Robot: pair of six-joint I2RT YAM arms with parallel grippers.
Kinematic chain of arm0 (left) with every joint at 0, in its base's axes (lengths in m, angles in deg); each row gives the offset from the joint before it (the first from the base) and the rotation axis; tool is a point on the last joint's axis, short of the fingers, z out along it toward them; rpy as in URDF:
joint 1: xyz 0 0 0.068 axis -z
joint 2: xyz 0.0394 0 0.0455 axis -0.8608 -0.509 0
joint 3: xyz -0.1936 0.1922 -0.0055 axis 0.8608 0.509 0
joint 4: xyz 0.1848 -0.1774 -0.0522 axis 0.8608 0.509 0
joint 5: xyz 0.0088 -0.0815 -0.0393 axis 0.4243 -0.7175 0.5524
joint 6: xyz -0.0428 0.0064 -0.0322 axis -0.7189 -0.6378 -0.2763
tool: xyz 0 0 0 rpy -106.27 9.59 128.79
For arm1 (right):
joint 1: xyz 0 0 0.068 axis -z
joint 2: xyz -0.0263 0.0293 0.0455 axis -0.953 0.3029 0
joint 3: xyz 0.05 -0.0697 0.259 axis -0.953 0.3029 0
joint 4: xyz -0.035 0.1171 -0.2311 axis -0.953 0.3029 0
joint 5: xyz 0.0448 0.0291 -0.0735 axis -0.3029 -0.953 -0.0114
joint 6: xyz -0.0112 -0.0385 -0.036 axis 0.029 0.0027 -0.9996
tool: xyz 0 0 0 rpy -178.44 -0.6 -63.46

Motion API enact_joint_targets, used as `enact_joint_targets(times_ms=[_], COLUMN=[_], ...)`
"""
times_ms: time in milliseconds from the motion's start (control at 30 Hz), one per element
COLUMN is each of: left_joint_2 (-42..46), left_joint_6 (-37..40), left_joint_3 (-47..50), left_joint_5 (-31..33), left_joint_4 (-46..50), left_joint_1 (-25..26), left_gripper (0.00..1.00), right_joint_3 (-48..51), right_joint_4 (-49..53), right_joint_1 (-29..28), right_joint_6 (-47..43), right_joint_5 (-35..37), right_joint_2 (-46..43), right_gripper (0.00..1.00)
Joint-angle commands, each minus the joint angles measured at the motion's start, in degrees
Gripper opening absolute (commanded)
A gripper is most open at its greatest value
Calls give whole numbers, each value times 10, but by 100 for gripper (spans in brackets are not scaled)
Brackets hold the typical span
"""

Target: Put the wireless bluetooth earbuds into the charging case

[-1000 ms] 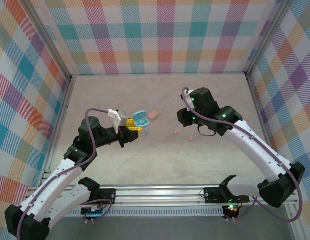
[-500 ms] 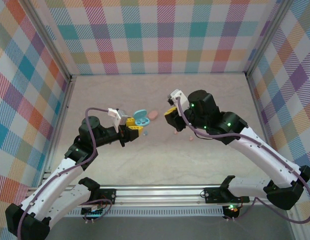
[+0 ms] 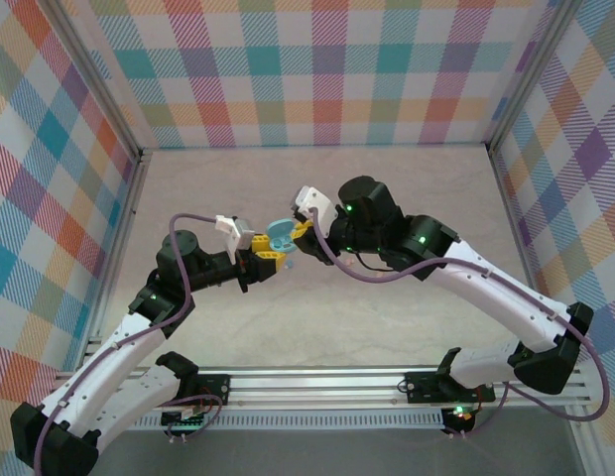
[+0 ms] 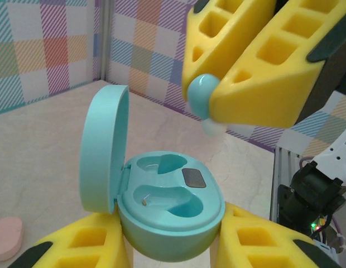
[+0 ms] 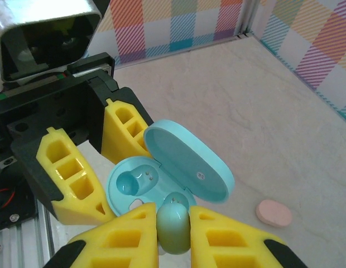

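My left gripper (image 3: pixel 265 257) is shut on the base of a light blue charging case (image 4: pixel 172 211), held off the table with its lid (image 4: pixel 102 148) standing open. Both of its sockets look empty. My right gripper (image 5: pixel 173 223) is shut on a light blue earbud (image 5: pixel 173 228) and hovers just above the case (image 5: pixel 134 187), apart from it. From the left wrist view the earbud (image 4: pixel 200 95) sticks out between the right gripper's yellow fingers (image 4: pixel 256 61), above the case's far side. In the top view the right gripper (image 3: pixel 301 234) meets the case (image 3: pixel 280 236).
A pink oval piece (image 5: pixel 273 213) lies on the table beyond the case and shows again at the left wrist view's lower left (image 4: pixel 5 245). Checked walls stand round the beige table (image 3: pixel 427 188). A metal rail (image 3: pixel 317 382) runs along the near edge.
My right arm has swung left across the table, from near the small pink pieces to just above the open case. The left arm and the case have stayed put.
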Motion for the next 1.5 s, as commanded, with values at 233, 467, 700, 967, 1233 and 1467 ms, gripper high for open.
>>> enact_joint_targets(times_ms=[233,467,700,967,1233,1467], left_joint_2=[-11,-6,0,3,9,4], left_joint_6=[19,23,24,20,21,17], left_joint_3=[-5,-5,-6,-7,-5,-9], left_joint_5=[-29,-30,-35,-42,-35,-26], left_joint_4=[-19,-15,-15,-19,-20,-27], left_joint_1=[8,8,8,9,8,9], left_gripper=[21,21,21,21,21,21], right_joint_3=[-27,-35,-18,-4,10,4], right_joint_4=[1,22,34,37,46,66], right_joint_1=[-17,-18,-18,-17,-19,-24], right_joint_6=[-68,-96,-141,-184,-205,-201], right_joint_5=[19,30,35,13,-35,-48], right_joint_2=[28,38,26,24,8,13], right_gripper=[18,18,20,21,28,30])
